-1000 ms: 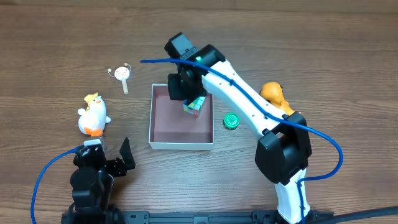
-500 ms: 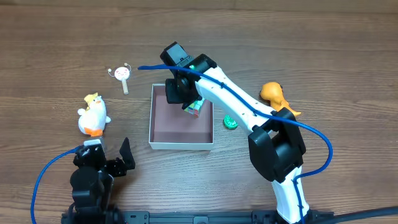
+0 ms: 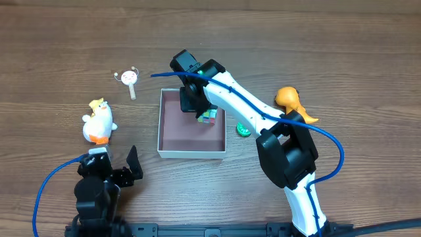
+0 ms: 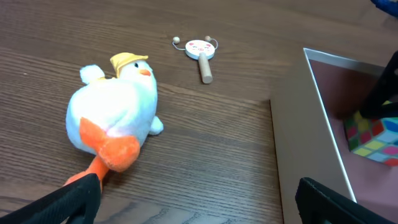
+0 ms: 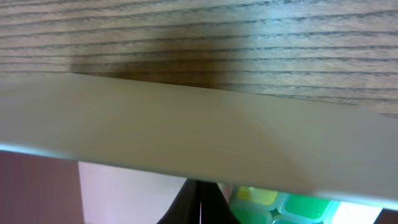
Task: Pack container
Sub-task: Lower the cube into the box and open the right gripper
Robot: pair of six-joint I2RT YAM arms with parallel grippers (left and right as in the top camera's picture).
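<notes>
The container (image 3: 191, 153) is a shallow white box with a pinkish-brown inside, at the table's middle. A multicoloured puzzle cube (image 3: 210, 116) lies inside it near the far right wall. My right gripper (image 3: 195, 105) reaches down into the box just left of the cube. In the right wrist view its fingers (image 5: 200, 202) are shut together with nothing between them, the cube (image 5: 280, 205) beside them and the box wall (image 5: 186, 130) ahead. My left gripper (image 3: 113, 168) rests open and empty near the front left. The left wrist view (image 4: 199, 208) shows its fingers wide apart.
A white plush duck (image 3: 99, 122) with orange feet lies left of the box, also in the left wrist view (image 4: 115, 115). A small wooden rattle (image 3: 129, 79) lies behind it. A green disc (image 3: 244, 129) and an orange toy (image 3: 291, 100) lie right of the box.
My right arm has swung a little to the left inside the box. The cube now shows less fully, to the right of the gripper. The left arm has not moved.
</notes>
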